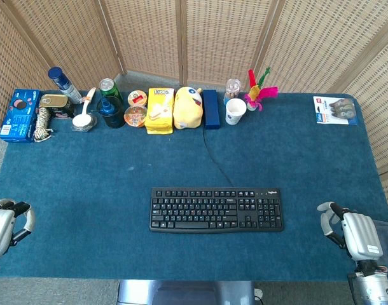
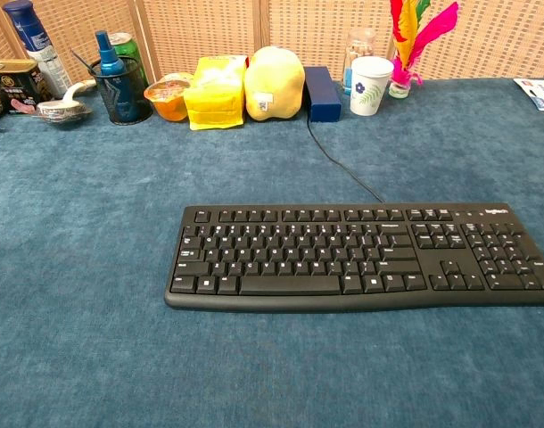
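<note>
Keyboard: I have the black keyboard (image 1: 217, 209) lying flat near the middle of the surface (image 1: 296, 159), long side toward me; its cable (image 1: 210, 155) runs off toward 12 o'clock to the dark blue box (image 1: 210, 108).
Left hand: my left hand (image 1: 6, 225) sits at the near edge, out at 9 o'clock from the keyboard and well apart from it; it holds nothing, and its fingers look curled, though I cannot tell how far.
Right hand: my right hand (image 1: 346, 232) sits at the near edge at 3 o'clock from the keyboard, near but not touching; nothing in it, and I cannot tell how wide the fingers stand.
Back row, 12 o'clock: yellow plush toy (image 1: 187, 107) just beside the blue box, then a yellow packet (image 1: 160, 110), an orange snack cup (image 1: 136, 108), a dark mesh pen holder (image 1: 110, 111) and a green can (image 1: 109, 88).
Back row, 1 o'clock: paper cup (image 1: 235, 110) with a feather shuttlecock (image 1: 261, 91) beside it.
Far left, 10 o'clock: spray can (image 1: 64, 84), flat tin (image 1: 55, 101), coil of rope (image 1: 41, 122), blue carton (image 1: 18, 114).
Far right, 2 o'clock: a card pack (image 1: 334, 110) lying flat.
</note>
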`<control>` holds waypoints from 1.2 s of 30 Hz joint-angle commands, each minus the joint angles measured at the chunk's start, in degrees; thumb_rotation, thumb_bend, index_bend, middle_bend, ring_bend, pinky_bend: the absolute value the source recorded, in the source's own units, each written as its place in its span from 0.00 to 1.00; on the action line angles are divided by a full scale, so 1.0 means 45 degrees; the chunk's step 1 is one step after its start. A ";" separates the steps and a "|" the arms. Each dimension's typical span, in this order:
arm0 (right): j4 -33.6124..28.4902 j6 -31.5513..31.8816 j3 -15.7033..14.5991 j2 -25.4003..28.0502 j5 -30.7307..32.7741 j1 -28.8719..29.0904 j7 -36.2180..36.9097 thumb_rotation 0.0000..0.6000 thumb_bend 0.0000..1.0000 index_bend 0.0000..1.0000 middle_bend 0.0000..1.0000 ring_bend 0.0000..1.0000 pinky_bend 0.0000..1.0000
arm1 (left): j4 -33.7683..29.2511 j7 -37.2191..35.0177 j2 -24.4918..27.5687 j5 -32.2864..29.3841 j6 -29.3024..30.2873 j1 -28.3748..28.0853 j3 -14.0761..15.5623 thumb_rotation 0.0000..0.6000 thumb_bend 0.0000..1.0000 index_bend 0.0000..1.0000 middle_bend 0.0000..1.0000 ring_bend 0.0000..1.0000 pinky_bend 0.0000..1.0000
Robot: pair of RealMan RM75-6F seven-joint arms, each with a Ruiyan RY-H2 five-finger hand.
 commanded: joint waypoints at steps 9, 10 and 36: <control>-0.0061 -0.0130 0.0095 0.0061 -0.0124 0.0081 0.0163 0.00 0.56 0.38 0.53 0.54 0.60 | -0.0087 0.0063 0.0086 0.0070 0.0016 -0.0069 -0.0059 0.02 0.53 0.61 0.58 0.47 0.29; -0.0124 -0.0118 0.0160 0.0123 -0.0226 0.0138 0.0239 0.00 0.55 0.38 0.53 0.54 0.60 | -0.0129 0.0060 0.0148 0.0103 0.0046 -0.0089 -0.0091 0.03 0.53 0.61 0.58 0.47 0.28; -0.0655 -0.8462 0.1879 0.1557 0.5109 0.6010 -0.0879 0.00 0.62 0.37 1.00 1.00 1.00 | -0.1595 0.1003 0.1240 -0.0266 -0.0919 -0.1320 -0.0949 0.02 0.53 0.61 0.57 0.47 0.29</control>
